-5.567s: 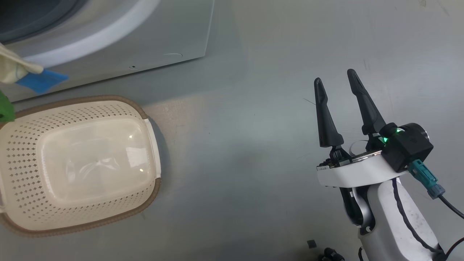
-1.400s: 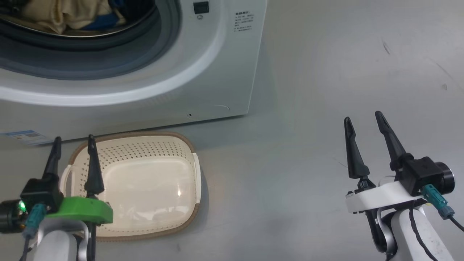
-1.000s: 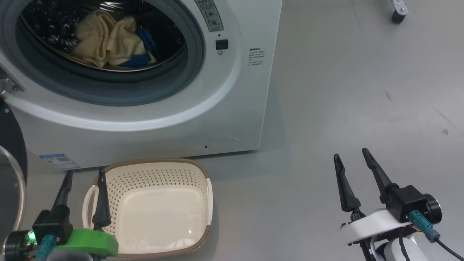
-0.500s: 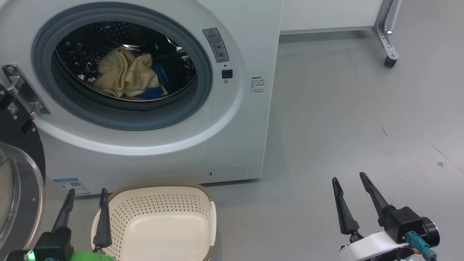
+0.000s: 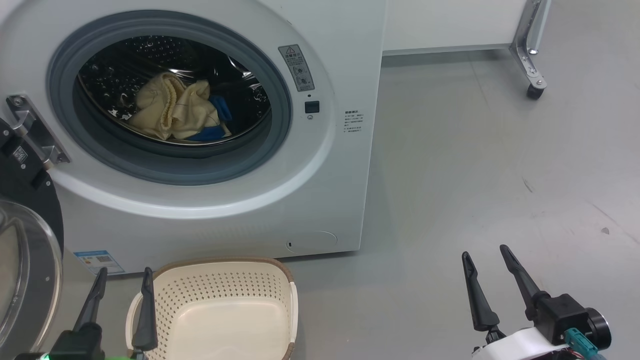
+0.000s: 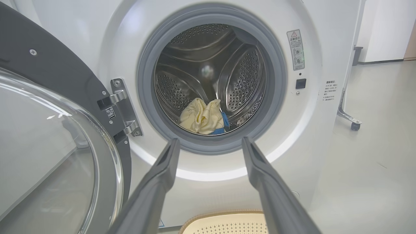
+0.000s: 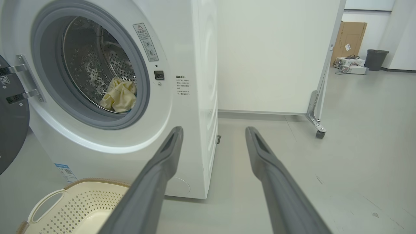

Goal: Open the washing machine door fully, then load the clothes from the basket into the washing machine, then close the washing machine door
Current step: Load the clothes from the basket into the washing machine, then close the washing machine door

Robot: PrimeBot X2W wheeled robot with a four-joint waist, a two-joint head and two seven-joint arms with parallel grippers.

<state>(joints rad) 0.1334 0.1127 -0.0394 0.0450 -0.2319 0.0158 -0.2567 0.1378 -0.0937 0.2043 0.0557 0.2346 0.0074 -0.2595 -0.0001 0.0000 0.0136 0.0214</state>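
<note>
The white washing machine [image 5: 345,60] stands ahead with its door [image 5: 25,250] swung open to the left, hinge [image 5: 35,130] showing. Pale yellow clothes [image 5: 170,112] with a blue cuff lie in the steel drum [image 6: 208,68]. The cream basket [image 5: 220,280] sits on the floor before the machine; the part of it in view holds nothing. My left gripper [image 5: 122,272] hangs open at the basket's left rim, holding nothing. Off to the right, my right gripper [image 5: 485,252] is open over bare floor. Both wrist views look at the clothes [image 6: 203,117] [image 7: 120,96] in the drum.
A white partition on a wheeled metal leg [image 5: 532,65] stands behind and right of the machine. Far back in the right wrist view are a cardboard box [image 7: 349,37] and a dark bin [image 7: 375,58]. Grey floor [image 5: 475,165] spreads open to the right.
The head camera has tilted up, bringing the drum, clothes and open door into view. The left gripper has opened, the right stays open, and both sit lower in the picture.
</note>
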